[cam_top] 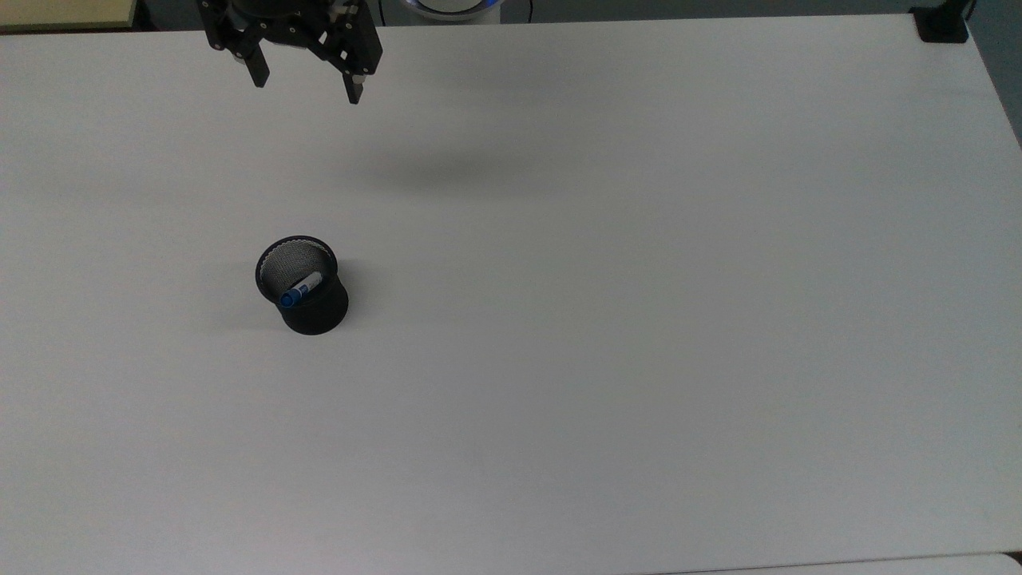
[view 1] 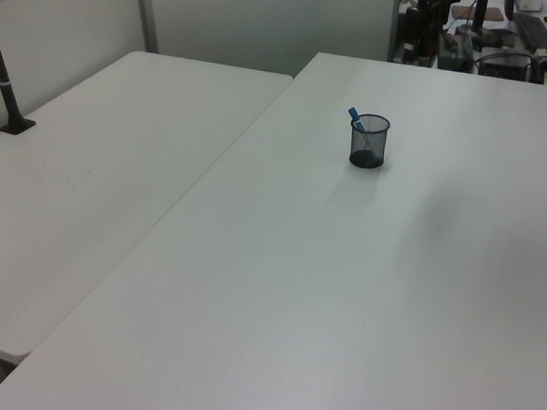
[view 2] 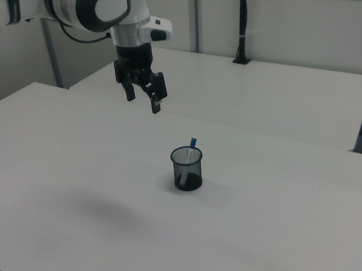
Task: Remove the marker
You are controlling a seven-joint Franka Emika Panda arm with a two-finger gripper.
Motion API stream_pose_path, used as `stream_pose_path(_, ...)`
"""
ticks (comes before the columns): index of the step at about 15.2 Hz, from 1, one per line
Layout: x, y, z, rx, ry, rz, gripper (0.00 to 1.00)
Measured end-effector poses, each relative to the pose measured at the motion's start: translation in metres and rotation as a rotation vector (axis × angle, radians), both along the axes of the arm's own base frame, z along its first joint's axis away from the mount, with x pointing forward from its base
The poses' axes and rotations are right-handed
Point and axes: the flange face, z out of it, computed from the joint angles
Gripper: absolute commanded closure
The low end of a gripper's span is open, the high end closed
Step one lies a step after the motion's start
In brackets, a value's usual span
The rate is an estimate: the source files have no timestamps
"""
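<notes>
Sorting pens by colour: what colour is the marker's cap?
Blue, on the marker in the cup; clearest in the top view.

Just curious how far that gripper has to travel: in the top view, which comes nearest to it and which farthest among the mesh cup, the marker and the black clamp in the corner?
From the gripper, top view's upper left:
1. Mesh cup and marker inside it, below: too close to call.
2. Black clamp, top view's upper right corner: farthest.

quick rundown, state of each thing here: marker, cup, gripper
marker: standing tilted inside the cup, blue end up and poking above the rim, not gripped
mesh cup: upright on the table, holding the marker
gripper: open, empty, raised above the table, away from the cup
</notes>
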Motion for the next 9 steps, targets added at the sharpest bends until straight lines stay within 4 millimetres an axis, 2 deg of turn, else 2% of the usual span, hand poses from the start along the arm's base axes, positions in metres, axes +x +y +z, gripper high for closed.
stream_pose_path(9, -0.0052, -0.0078, -0.0004, 0.005, 0.029, -0.014, 0.00)
